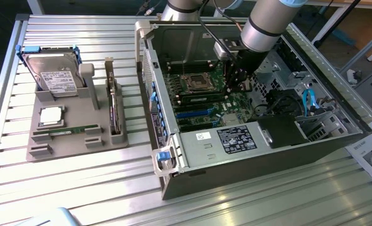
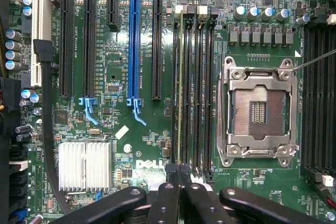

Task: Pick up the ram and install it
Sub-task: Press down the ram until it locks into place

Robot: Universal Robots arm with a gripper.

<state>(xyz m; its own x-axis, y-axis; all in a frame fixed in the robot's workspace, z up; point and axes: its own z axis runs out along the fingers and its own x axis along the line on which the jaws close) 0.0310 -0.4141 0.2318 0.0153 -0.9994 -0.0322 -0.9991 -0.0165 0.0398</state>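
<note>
An open computer case [image 1: 261,136] of grey sheet metal lies on its side on a ribbed metal table [image 1: 79,183], exposing a green motherboard [image 2: 152,145] with long black slots, one blue slot [image 2: 135,45], a finned silver heatsink [image 2: 84,165] and a square, steel-framed CPU socket [image 2: 257,109]. The arm reaches down into the case; its gripper [image 2: 178,174] has the two black fingers [image 2: 169,182] pressed together on the end of a thin green ram [image 2: 181,87], which stands on edge in one of the memory slots beside the socket. To the exterior view's left, a grey moulded holder [image 1: 79,127] carries one hard drive [image 1: 54,75], one square silver chip [image 1: 51,115], one second ram stick [image 1: 69,130] standing on edge, and one dark card [image 1: 114,110] on edge.
</note>
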